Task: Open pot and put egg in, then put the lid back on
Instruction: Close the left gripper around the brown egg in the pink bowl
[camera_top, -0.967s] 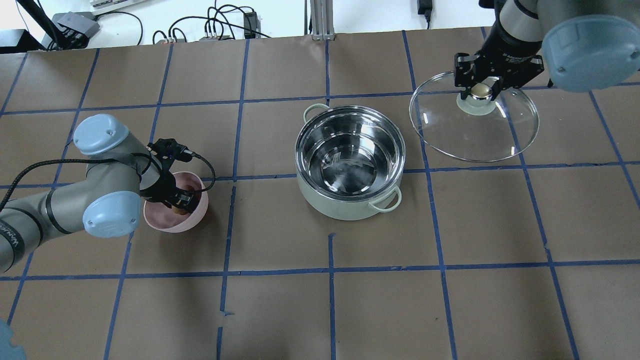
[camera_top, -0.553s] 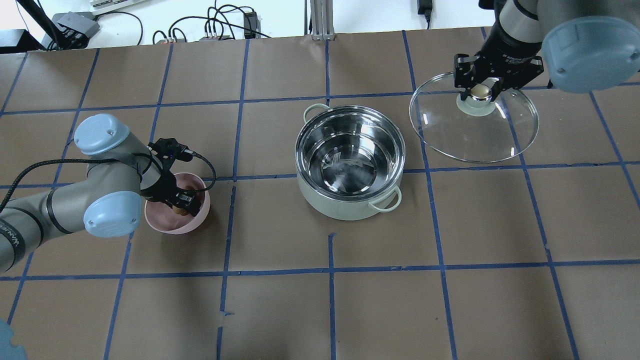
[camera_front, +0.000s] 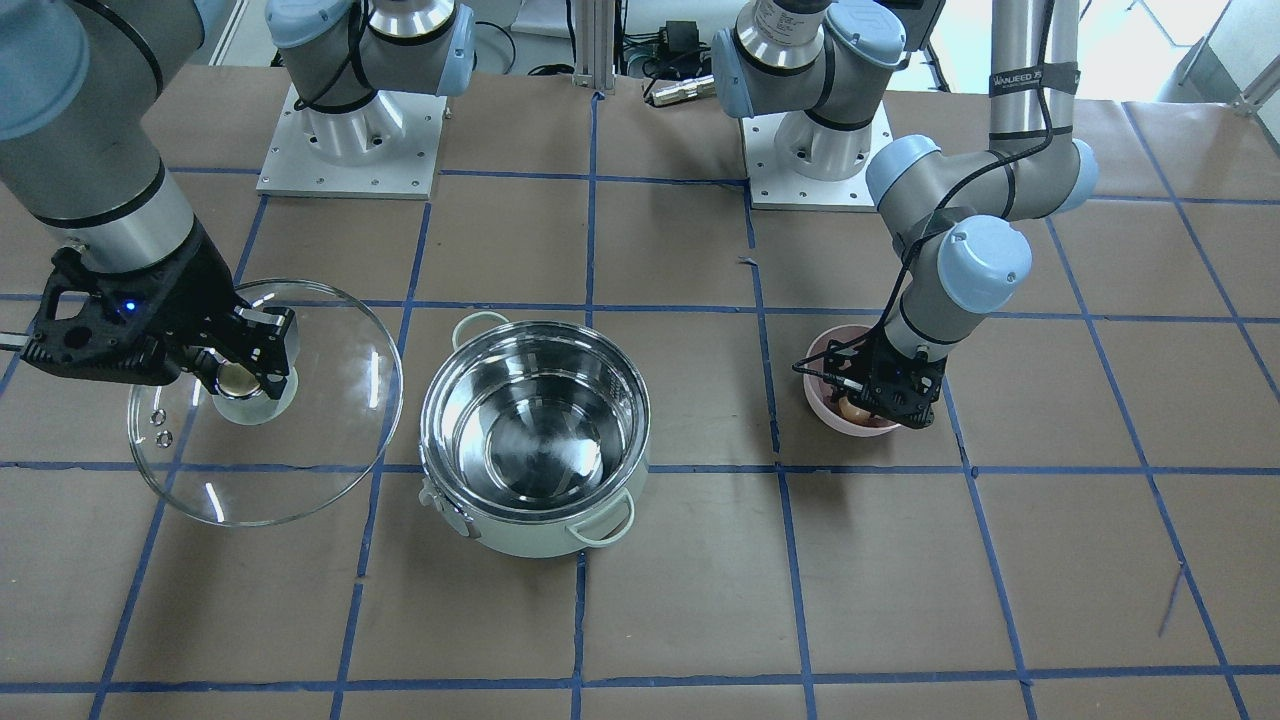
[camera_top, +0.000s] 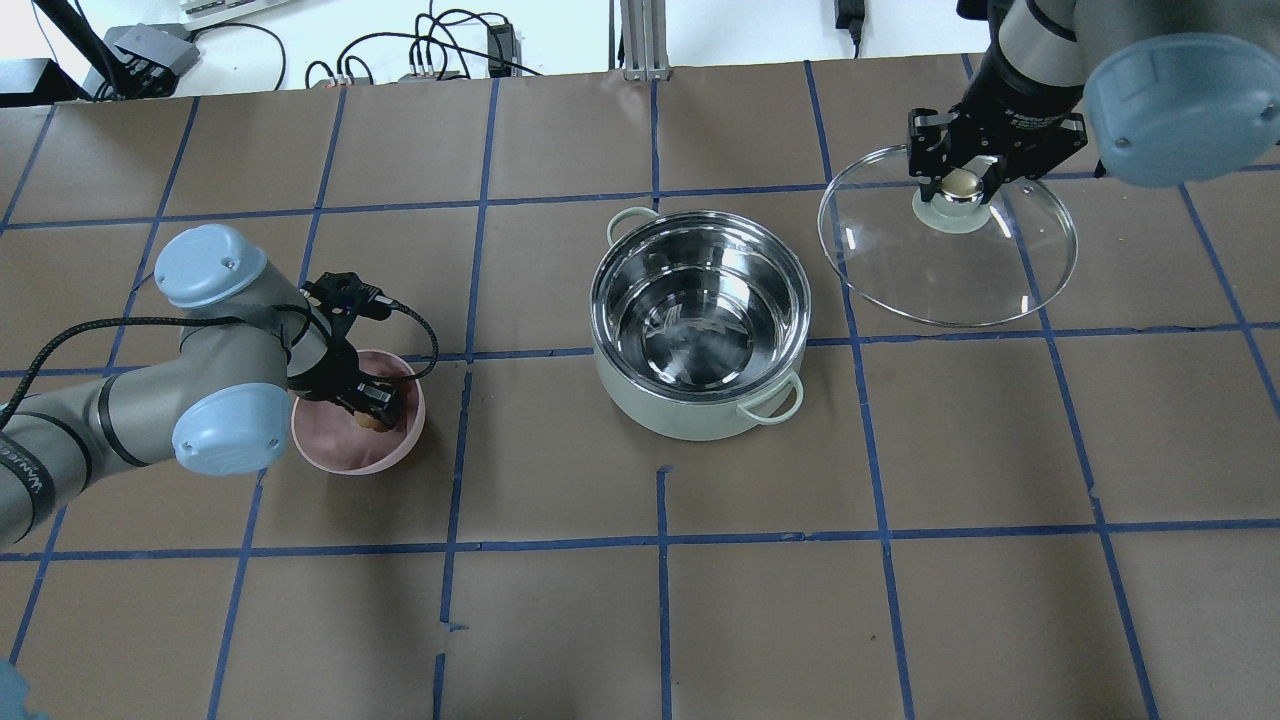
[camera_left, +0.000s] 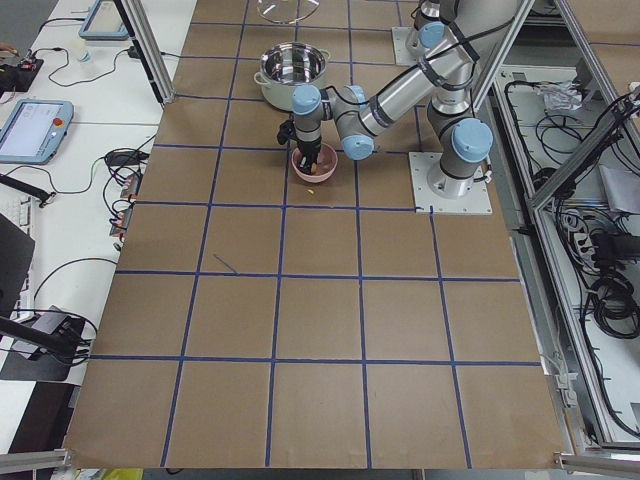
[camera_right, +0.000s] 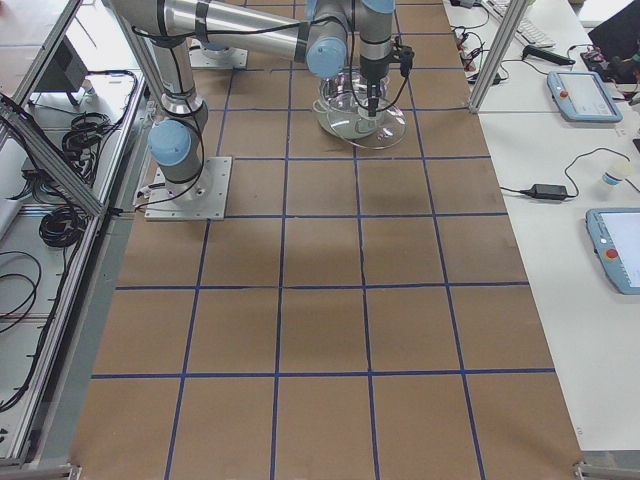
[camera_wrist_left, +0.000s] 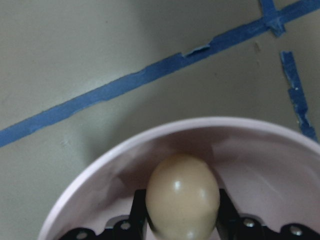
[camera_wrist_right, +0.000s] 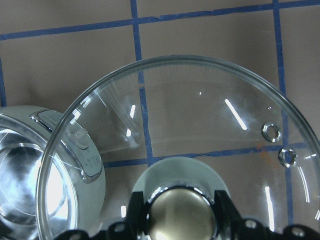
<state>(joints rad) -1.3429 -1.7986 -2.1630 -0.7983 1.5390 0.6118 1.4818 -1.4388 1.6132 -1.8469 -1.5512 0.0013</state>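
The open mint-green pot (camera_top: 680, 418) stands mid-table, its steel inside bare; it also shows in the front view (camera_front: 520, 538). My left gripper (camera_top: 371, 407) reaches into a pink bowl (camera_top: 345, 455) and is shut on the tan egg (camera_wrist_left: 182, 192), which sits just above the bowl's floor. The egg also shows in the front view (camera_front: 857, 408). My right gripper (camera_top: 962, 178) is shut on the golden knob (camera_wrist_right: 182, 212) of the glass lid (camera_top: 950, 270) and holds the lid to the right of the pot, overlapping its rim in the right wrist view.
The brown table covering carries a grid of blue tape lines (camera_top: 660, 540). Cables and power boxes (camera_top: 430, 55) lie beyond the far edge. The arm bases (camera_front: 350, 130) stand on the robot's side. The pink bowl sits left of the pot, about a pot's width away.
My left gripper has closed on the egg inside the pink bowl. The right gripper and the lid have barely moved.
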